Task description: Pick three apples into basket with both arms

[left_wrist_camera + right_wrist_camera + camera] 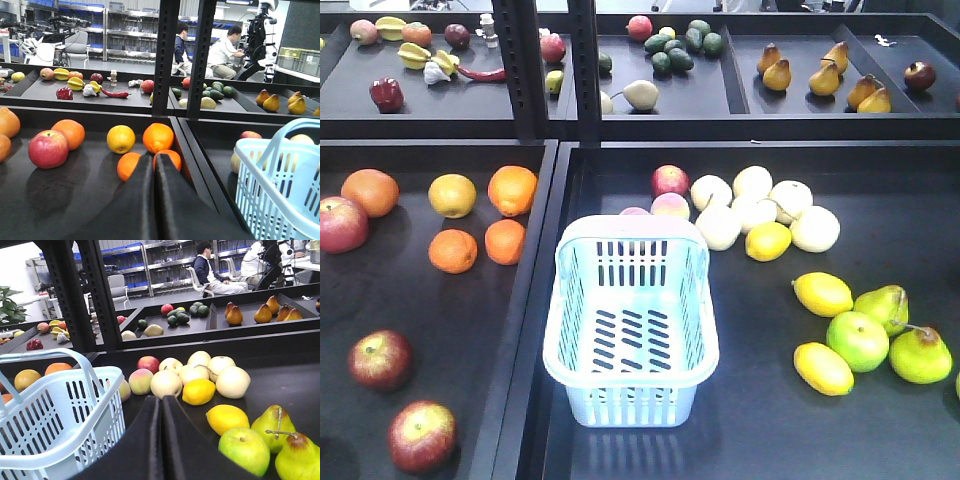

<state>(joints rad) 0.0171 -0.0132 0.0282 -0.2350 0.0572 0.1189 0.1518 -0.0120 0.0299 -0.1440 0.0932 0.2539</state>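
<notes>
Left pincer: dull black, wedge-shaped fingers are seen pressed flat together, with nothing gripped between them.
Right pincer: the same matte black fingers are likewise closed tip to tip on nothing.
Oranges: round and dimpled; two are found right at the left tips and are partly hidden by them.
Red apple: smooth, glossy and round, pink-red with a yellow-green patch at the stem; it is seen well to the left of the left pincer and beyond its tips, resting on the dark tray.
Basket: pale blue-white plastic, rectangular, with slotted walls and a loop handle standing up; it is placed just left of the right pincer and to the right of the left one, and its slotted floor is seen bare from the front.
Far apple: red and smooth, set beyond the right tips, beside a peach-toned fruit.
Near apples: two, dark red with yellow flecks, lying in the left tray's near corner, well apart from the basket.
</notes>
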